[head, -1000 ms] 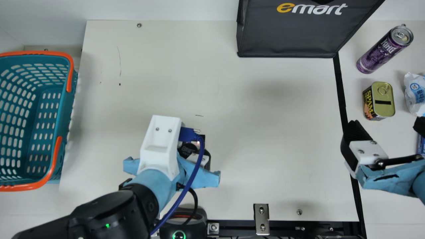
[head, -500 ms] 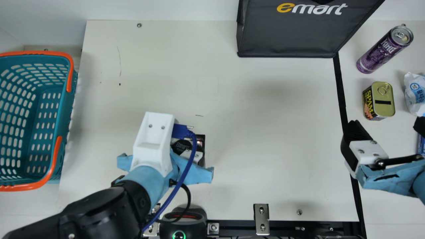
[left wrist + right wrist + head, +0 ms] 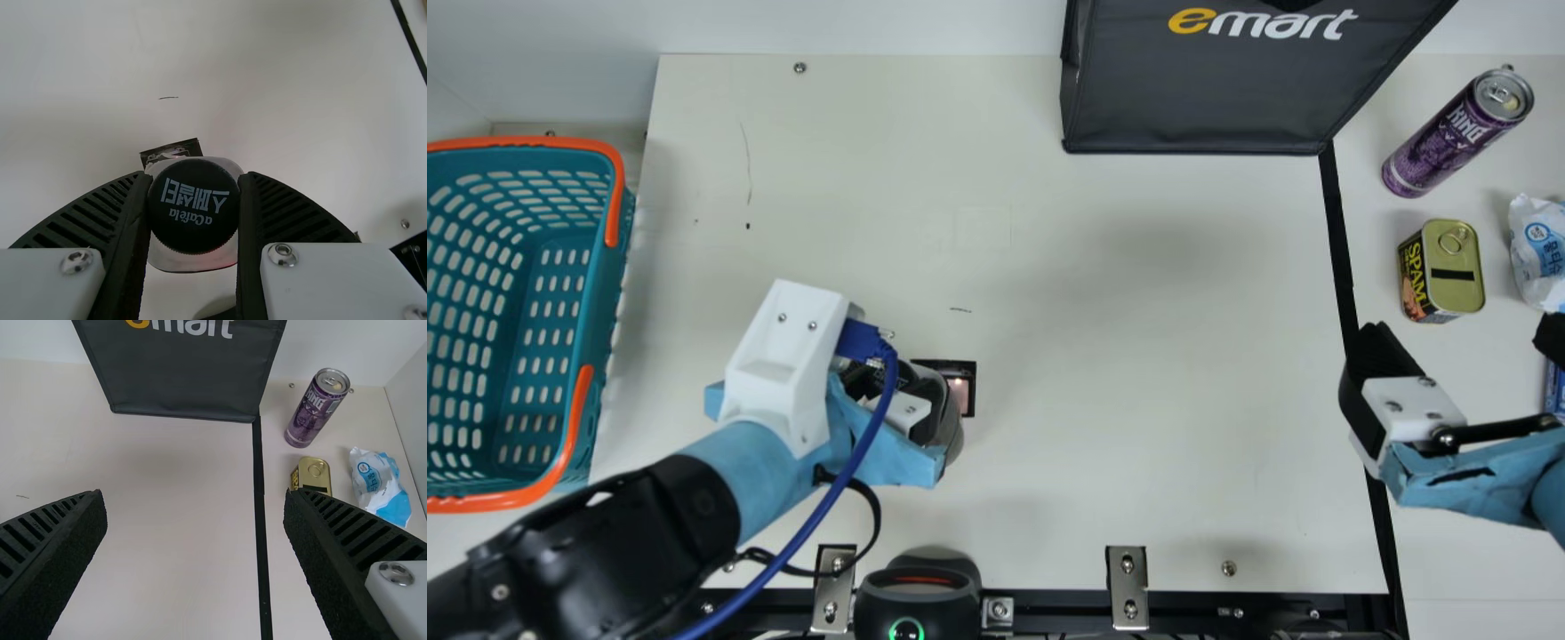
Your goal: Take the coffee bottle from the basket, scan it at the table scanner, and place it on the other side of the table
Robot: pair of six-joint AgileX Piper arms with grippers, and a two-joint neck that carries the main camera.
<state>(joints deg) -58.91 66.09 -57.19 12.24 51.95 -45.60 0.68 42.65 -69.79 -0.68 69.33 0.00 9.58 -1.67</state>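
You had the left tool (image 3: 193, 177) clamped on the cap (image 3: 193, 217) of the coffee bottle (image 3: 954, 434) near the scanner (image 3: 916, 582), presumably leaving the label side exposed for reading, with the right tool (image 3: 195, 493) spread apart.

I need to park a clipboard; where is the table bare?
Bare: between the coffee bottle and black strip; also between basket and black bag. Crowded: past the strip, with purple can, gold-lidded tin, packet; and around the left end effector.
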